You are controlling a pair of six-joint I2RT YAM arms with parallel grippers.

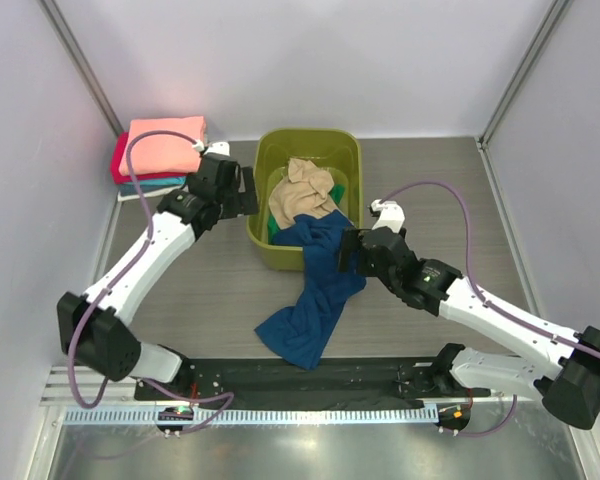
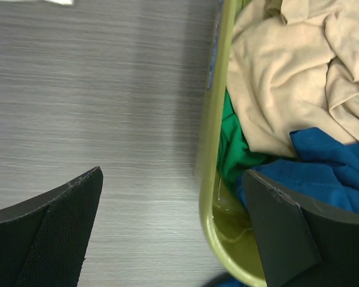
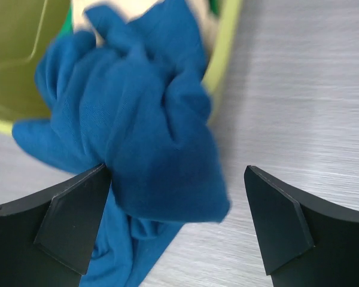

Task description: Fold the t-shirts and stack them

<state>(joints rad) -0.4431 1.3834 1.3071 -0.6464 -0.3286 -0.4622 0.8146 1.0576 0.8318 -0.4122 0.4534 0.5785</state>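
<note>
Blue tee (image 1: 315,290) crumpled, hanging over tub's (image 1: 310,140) 6 o'clock rim onto table (image 1: 210,300). Tan tee (image 1: 300,195) bunched inside, green tee (image 2: 233,143) under it. Pink tee (image 1: 165,145) atop red tee (image 1: 120,160) + teal tee (image 1: 155,185), folded stack ~10 o'clock.

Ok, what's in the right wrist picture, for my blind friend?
A bunched blue t-shirt spills over the rim of an olive-green tub onto the grey table. The right gripper has its black jaws open either side.

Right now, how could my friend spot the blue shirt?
Find the green tub in the middle of the table. One shirt spills over its near rim onto the table. It is the blue shirt; the tan shirt and green shirt stay inside.
</note>
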